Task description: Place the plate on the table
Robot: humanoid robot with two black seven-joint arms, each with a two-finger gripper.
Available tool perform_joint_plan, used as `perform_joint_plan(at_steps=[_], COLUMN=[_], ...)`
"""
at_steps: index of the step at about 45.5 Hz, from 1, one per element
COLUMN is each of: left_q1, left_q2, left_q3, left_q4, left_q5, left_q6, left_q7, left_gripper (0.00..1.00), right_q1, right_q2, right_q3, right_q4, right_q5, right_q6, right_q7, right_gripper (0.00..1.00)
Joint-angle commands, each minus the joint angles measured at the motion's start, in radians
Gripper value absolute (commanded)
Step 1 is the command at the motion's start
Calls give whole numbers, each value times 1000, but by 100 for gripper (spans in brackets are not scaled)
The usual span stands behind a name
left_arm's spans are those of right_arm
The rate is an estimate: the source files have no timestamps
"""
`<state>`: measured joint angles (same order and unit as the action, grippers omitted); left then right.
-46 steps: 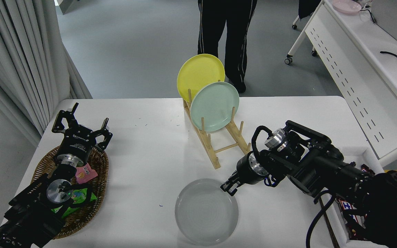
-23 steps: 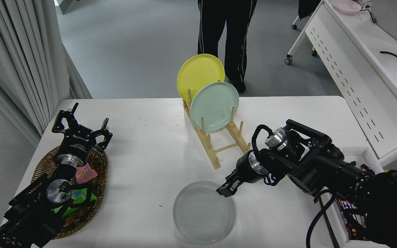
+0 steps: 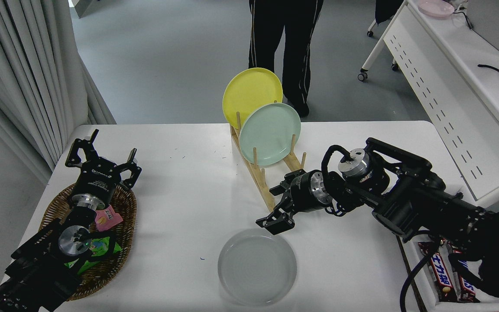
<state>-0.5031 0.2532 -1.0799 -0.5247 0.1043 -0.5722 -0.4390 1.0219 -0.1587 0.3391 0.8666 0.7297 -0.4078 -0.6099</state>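
In wicker basket [image 3: 124, 208] snack packets [image 3: 107, 218], plate [image 3: 257, 266] flat on table [image 3: 180, 182]

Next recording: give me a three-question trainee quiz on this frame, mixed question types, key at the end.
1. True or false: the right claw grips the grey plate.
2. How many plates stand in the wooden rack?
3. The grey plate lies: A) flat on the table, B) in the wicker basket, C) in the rack.

Key: 1. False; the open claw is clear of it. 2. Two: yellow plate, mint green plate. 3. A.
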Motion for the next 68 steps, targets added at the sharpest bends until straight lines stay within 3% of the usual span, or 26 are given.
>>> perform_joint_plan(at_steps=[1, 5, 10, 17, 21, 33, 40, 49, 59, 68], left_q1=[0, 0, 0, 0, 0, 0, 0, 0, 0, 0], left_q2=[0, 0, 0, 0, 0, 0, 0, 0, 0, 0], left_q3=[0, 0, 0, 0, 0, 0, 0, 0, 0, 0], left_q4=[-1, 0, 0, 0, 0, 0, 0, 0, 0, 0], left_q5=[0, 0, 0, 0, 0, 0, 0, 0, 0, 0], left_q6=[0, 0, 0, 0, 0, 0, 0, 0, 0, 0], left_q7=[0, 0, 0, 0, 0, 0, -1, 0, 0, 0], left_gripper=[100, 100, 100, 100, 100, 100, 100, 100, 100, 100], right_q1=[3, -13, -34, -92, -137, -282, -358, -408, -480, -502], right_q2=[-51, -50, -50, -48, -50, -15, -9, 16, 18, 67], right_q3=[72, 139, 179, 262, 300, 458, 523, 543, 540, 572], right_q4=[77, 77, 69, 58, 57, 52, 16, -101, -135, -208], right_q5=[-73, -145, -229, -335, -404, -644, -696, -750, -805, -809], right_q6=[194, 276, 285, 288, 291, 308, 383, 563, 730, 785], right_q7=[56, 134, 263, 534, 619, 656, 683, 832, 895, 1027], right_gripper=[99, 99, 99, 99, 99, 99, 99, 99, 99, 99])
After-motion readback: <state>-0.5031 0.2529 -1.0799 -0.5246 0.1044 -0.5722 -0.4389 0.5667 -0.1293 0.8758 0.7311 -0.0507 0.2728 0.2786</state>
